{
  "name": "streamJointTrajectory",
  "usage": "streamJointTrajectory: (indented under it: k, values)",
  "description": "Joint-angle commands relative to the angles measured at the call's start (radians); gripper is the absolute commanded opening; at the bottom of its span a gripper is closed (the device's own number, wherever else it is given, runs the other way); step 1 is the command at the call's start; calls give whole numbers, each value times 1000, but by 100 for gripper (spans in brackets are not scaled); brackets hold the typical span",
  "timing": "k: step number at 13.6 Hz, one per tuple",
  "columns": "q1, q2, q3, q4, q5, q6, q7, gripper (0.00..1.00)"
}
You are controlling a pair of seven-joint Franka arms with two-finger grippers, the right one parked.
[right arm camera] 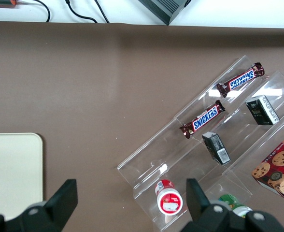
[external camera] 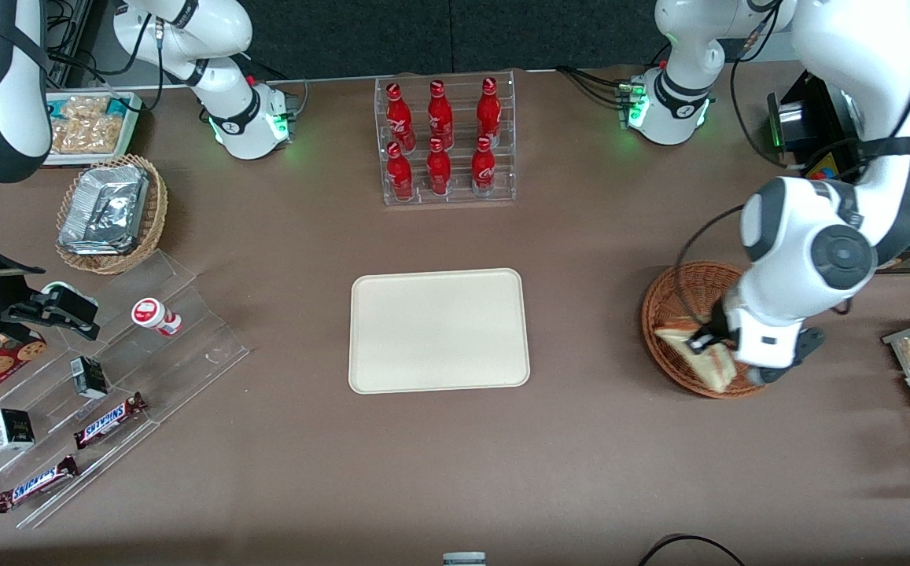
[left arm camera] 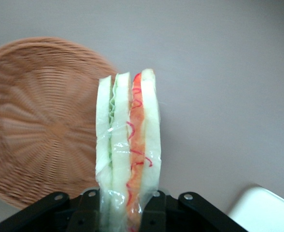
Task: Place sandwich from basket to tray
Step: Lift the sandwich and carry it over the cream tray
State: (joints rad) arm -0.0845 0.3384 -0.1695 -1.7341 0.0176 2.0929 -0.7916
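Front view: left arm's gripper [external camera: 712,343] sits over the round reddish-brown woven wicker basket [external camera: 663,310], at the working arm's end of the brown worktop [external camera: 620,456]. The triangular clear-wrapped sandwich of pale bread [external camera: 698,354] shows at the gripper, over the basket's part nearer the camera. The flat cream rectangular plastic tray [external camera: 439,330] lies well apart, mid-worktop toward the parked arm's end. Judgement: the carry runs sideways along the worktop, with the sandwich kept clear of the basket rim.

Left wrist view: fingers [left arm camera: 86,212] clenched on the sandwich [left arm camera: 127,145], which stands on edge, long axis pointing straight out from the gripper [left arm camera: 122,215]. Cut edge faces the camera: pale bread slices, green layer one side, red-orange filling the other, wrap glossy and creased. Basket [left arm camera: 40,125] beside it looks empty; a tray corner [left arm camera: 267,210] is in view.

Right wrist view: tray edge [right arm camera: 14,174] only; sandwich not seen.
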Motion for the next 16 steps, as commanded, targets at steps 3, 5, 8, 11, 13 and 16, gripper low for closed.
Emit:
streamJointTrajectory:
  k: [3, 5, 8, 11, 13, 16]
  values:
    - [-207, 165, 4, 237, 13, -37, -63, 0]
    - [-277, 197, 4, 263, 10, -25, -60, 0]
    - [-374, 290, 2, 384, 13, -24, -43, 0]
    - [-460, 346, 2, 416, 12, 19, 52, 2]
    - [-510, 381, 5, 420, 15, 102, 57, 1]
    - [-550, 445, 5, 462, 30, 110, 93, 2]
